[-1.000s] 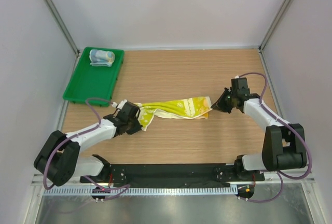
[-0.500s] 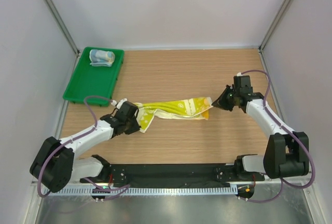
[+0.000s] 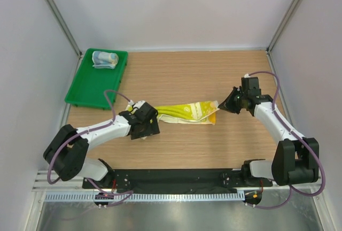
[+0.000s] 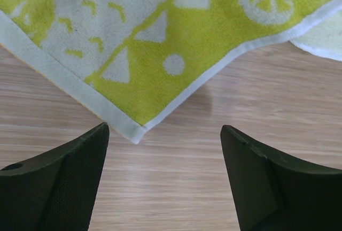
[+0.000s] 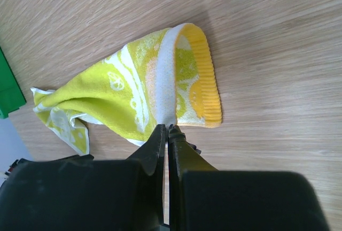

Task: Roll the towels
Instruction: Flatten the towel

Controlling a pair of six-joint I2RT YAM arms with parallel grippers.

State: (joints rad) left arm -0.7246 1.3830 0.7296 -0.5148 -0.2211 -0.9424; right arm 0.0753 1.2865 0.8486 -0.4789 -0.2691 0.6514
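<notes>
- Starting to close just now, the left gripper (image 4: 163, 135) gapes empty; the yellow-green spotted cloth towel (image 4: 160, 38) lies just beyond its fingertips;
- right gripper (image 5: 167, 129) pinches the other end; rolling not yet begun.

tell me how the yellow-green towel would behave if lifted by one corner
Likely floppy: the yellow-green towel lies bunched and folded, so it would probably sag from a lifted corner. Probably light, as the cloth looks thin. Pushed, it might wrinkle up rather than slide across the wooden table.
</notes>
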